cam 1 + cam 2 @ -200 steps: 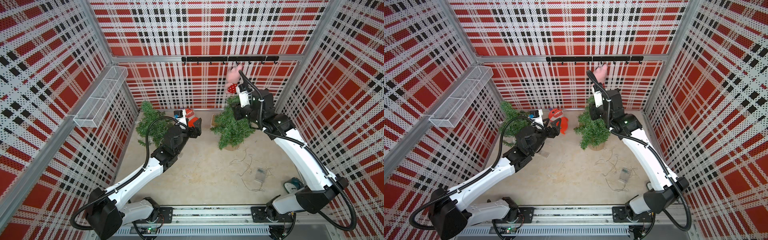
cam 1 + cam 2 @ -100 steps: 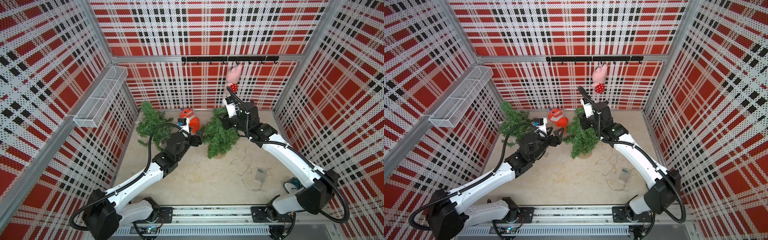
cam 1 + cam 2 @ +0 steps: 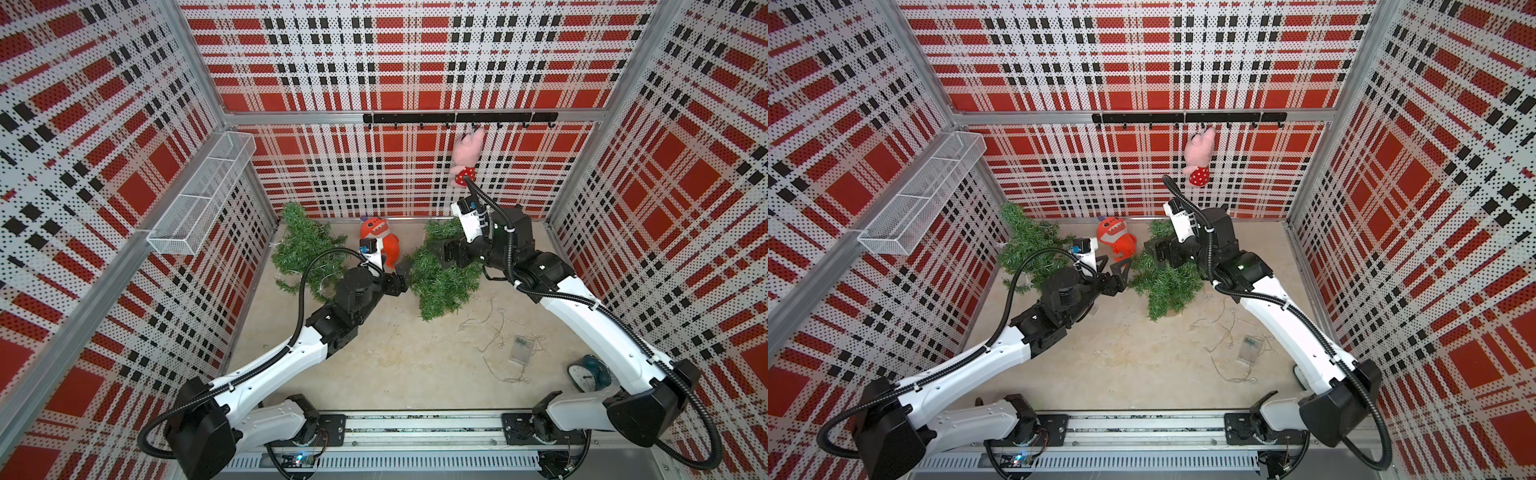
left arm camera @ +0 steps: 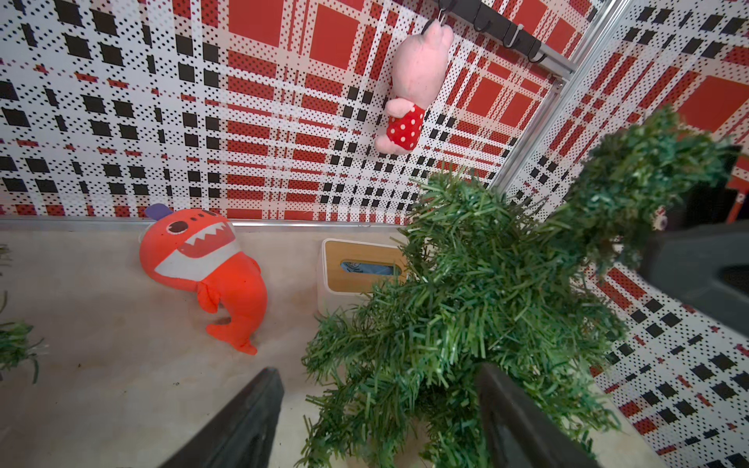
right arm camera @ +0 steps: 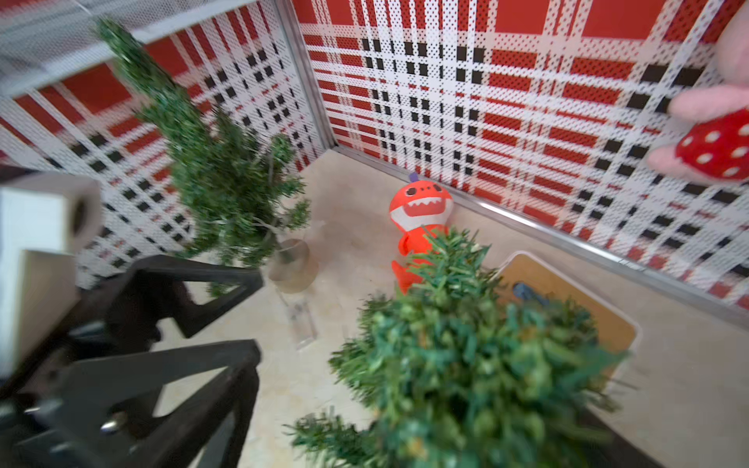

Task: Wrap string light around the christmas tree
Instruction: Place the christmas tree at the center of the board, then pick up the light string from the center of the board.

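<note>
Leaning toward mid-floor (image 3: 395, 365), the christmas tree (image 3: 440, 286) has been dragged from the right by the right gripper (image 3: 448, 254) at its top; whether that claw pinches it or has let go I cannot tell. The left gripper (image 4: 377, 409) is close by, claw spread beside the tree's left side, likely for a handover, while the string light (image 3: 496, 332) lies on the floor near the tree, unwrapped
</note>
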{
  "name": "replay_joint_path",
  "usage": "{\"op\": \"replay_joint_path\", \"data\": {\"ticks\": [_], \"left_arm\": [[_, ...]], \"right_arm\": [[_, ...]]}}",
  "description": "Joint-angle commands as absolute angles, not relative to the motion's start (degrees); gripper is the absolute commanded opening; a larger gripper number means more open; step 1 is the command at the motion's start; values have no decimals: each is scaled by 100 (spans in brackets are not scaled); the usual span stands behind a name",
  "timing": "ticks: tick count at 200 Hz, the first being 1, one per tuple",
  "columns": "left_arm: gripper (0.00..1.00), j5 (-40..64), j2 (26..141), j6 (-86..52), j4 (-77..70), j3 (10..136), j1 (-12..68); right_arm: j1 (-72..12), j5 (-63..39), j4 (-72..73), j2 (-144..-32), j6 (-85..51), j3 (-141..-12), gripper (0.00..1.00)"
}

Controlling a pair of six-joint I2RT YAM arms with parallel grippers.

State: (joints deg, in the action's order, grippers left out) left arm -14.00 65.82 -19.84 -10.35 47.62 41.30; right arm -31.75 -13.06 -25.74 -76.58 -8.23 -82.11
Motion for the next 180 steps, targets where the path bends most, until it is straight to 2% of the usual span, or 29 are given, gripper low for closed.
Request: {"op": "replay_joint_path", "data": {"ticks": [1, 24, 66, 82, 96, 110, 133, 153, 180], "left_arm": [[80, -1361, 6482, -1860, -1051, 4869, 4137], [80, -1297, 6524, -1777, -1257, 4767, 4297], [80, -1751, 6670, -1445, -1543, 4669, 4814], [81, -1832, 6680, -1378, -1590, 4703, 4955], [81, -1874, 6688, -1394, -1672, 4674, 5129], [81, -1966, 6722, -1423, -1758, 4603, 5356], [81, -2142, 6819, -1579, -1890, 4412, 5633], [81, -2150, 6896, -1702, -2056, 4256, 5728], [81, -2137, 6855, -1799, -2222, 4113, 5684]], "right_arm": [[-3110, -1799, -3146, -7332, -730, -8462, 100], [-2634, -2081, -3210, -6762, -1100, -8066, 97], [-395, -3284, -2332, -5724, -2440, -6487, 76], [59, -3069, -2211, -5772, -2652, -5944, 67], [101, -2422, -2373, -6001, -2597, -5643, 64], [105, -2203, -2178, -6174, -2647, -5294, 60], [-127, -1462, -1974, -6551, -2678, -4877, 58], [-777, -627, -1838, -7078, -2560, -4747, 63], [-1476, -104, -1459, -8007, -2549, -4843, 69]]}}
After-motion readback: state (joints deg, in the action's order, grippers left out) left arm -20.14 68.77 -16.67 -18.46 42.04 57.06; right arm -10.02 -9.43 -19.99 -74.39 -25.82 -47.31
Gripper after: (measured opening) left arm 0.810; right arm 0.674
